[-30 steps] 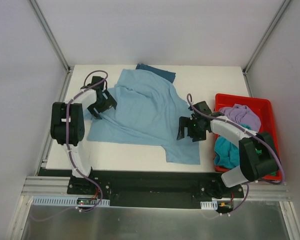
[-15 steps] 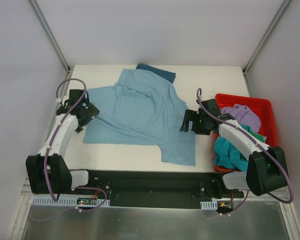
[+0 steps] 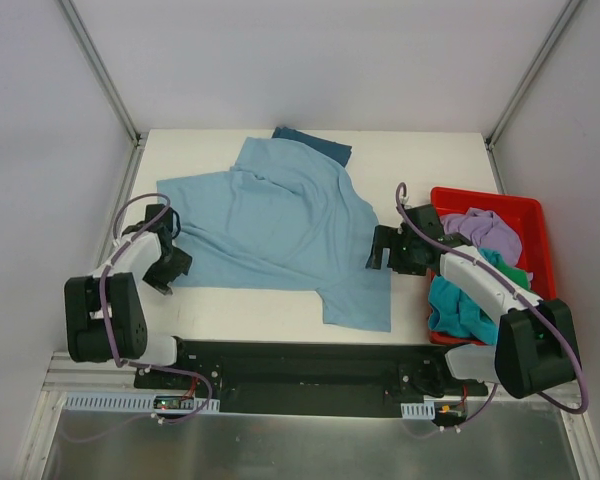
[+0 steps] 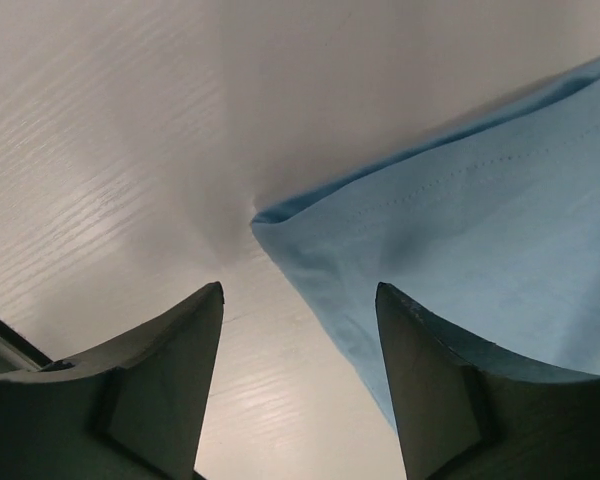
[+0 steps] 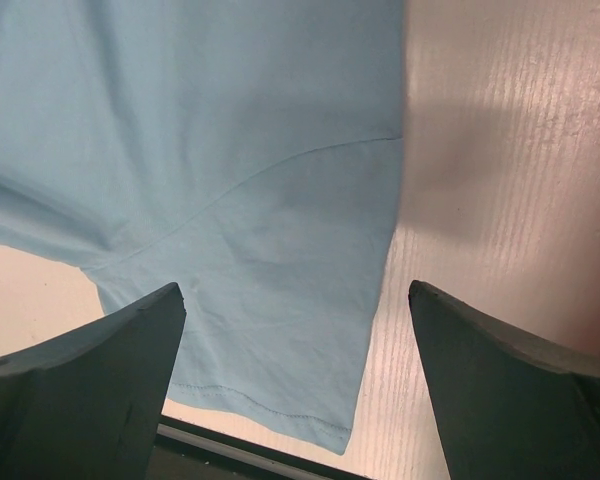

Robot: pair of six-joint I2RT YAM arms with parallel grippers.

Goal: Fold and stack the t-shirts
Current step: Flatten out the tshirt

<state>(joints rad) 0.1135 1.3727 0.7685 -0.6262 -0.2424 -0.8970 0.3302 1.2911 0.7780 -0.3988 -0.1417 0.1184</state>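
Observation:
A light sky-blue t-shirt (image 3: 280,225) lies spread and rumpled on the white table (image 3: 420,160). A dark teal-blue t-shirt (image 3: 315,145) pokes out from under its far edge. My left gripper (image 3: 170,262) is open and empty at the shirt's near left corner (image 4: 310,230), which lies just beyond the fingertips. My right gripper (image 3: 382,250) is open and empty over the shirt's right sleeve (image 5: 280,300). Lilac (image 3: 482,230), turquoise (image 3: 458,300) and green (image 3: 515,272) tees lie in the bin.
A red plastic bin (image 3: 525,215) stands at the table's right side beside my right arm. A black base rail (image 3: 300,365) runs along the near edge. Grey walls and metal frame posts (image 3: 100,70) enclose the table.
My left gripper has swung back towards the near left corner. The shirt's left side now lies flatter and wider. My right gripper drew slightly right.

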